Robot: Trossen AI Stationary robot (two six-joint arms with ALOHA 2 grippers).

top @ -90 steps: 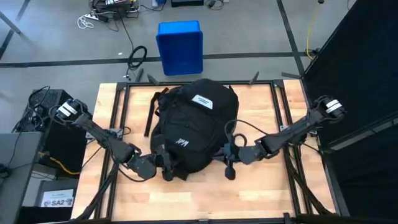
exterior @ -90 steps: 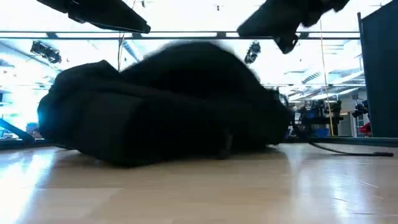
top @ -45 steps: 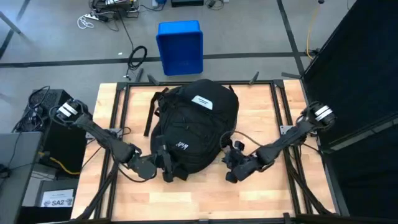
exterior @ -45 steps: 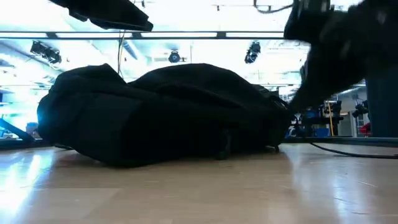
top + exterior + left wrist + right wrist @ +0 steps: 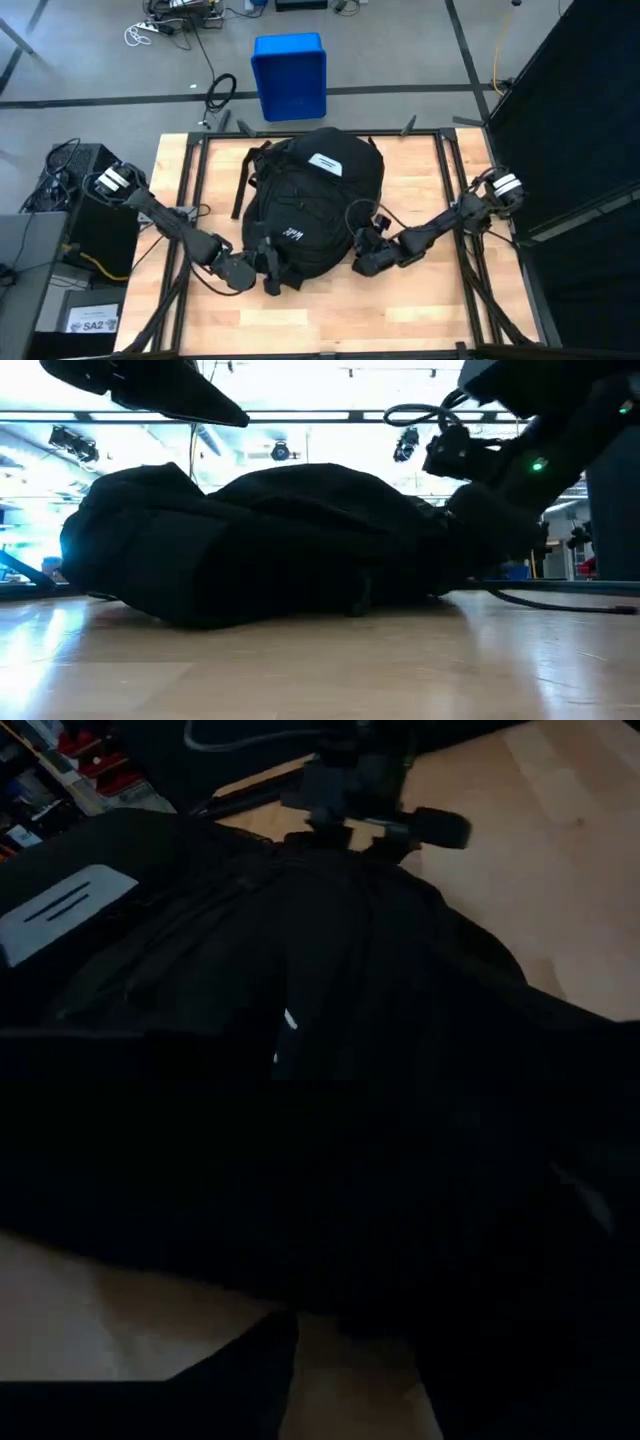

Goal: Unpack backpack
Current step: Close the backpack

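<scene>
The backpack [image 5: 312, 208] is laid flat at the middle of the wooden table [image 5: 430, 300], its long axis running from the near edge toward the far edge, the white-labelled end pointed at the blue plastic box [image 5: 290, 75] on the floor beyond. The left gripper [image 5: 250, 268] is pressed against its near left corner, the right gripper [image 5: 362, 262] against its near right side; whether either pair of fingers is apart or together cannot be told.

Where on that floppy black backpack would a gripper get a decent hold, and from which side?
Probably a strap or edge fold, not the rounded bulging top. The backpack lies flat on the table, and its lower edge by the right gripper is low and thin, so coming in level from the right side looks best. The left gripper sits at the opposite lower corner.
</scene>
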